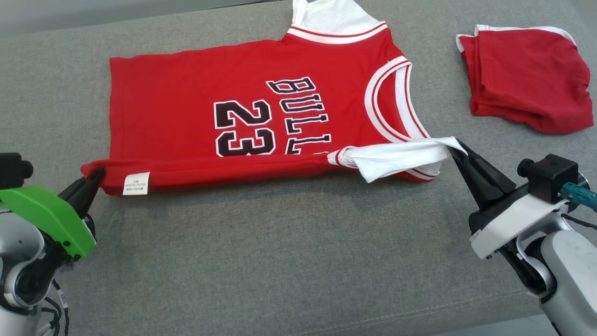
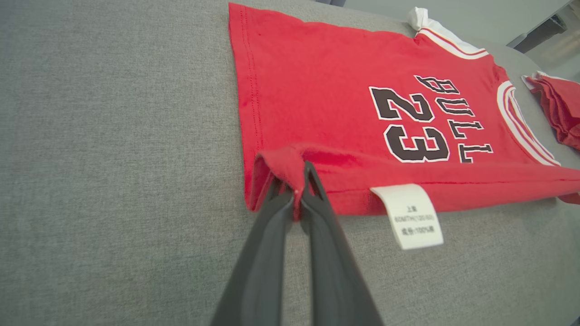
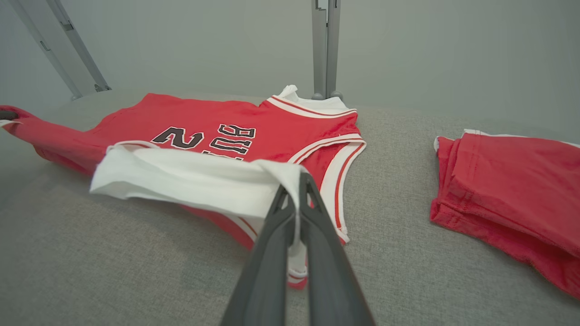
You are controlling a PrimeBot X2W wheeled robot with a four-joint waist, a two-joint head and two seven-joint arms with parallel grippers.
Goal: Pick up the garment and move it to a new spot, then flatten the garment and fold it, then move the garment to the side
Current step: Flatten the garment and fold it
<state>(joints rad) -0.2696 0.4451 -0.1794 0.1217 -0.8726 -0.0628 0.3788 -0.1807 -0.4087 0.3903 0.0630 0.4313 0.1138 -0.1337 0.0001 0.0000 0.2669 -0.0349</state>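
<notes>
The garment [image 1: 196, 116] is a red jersey with white trim and black "BULLS 23" lettering, lying sideways on the grey surface [image 1: 280, 261]. Its near long edge is lifted and stretched between both grippers. My left gripper [image 1: 95, 176] is shut on the red hem corner [image 2: 285, 167], beside a white care label [image 2: 412, 216]. My right gripper [image 1: 456, 145] is shut on the white sleeve [image 3: 195, 179], which is pulled out taut from the jersey's shoulder. The far half of the garment [image 3: 235, 122] rests flat.
A folded red garment with white trim [image 1: 527, 77] lies at the far right of the surface. Grey metal frame legs [image 3: 325, 50] stand behind the surface's far edge. Bare grey fabric [image 2: 113, 158] spreads in front of and left of the jersey.
</notes>
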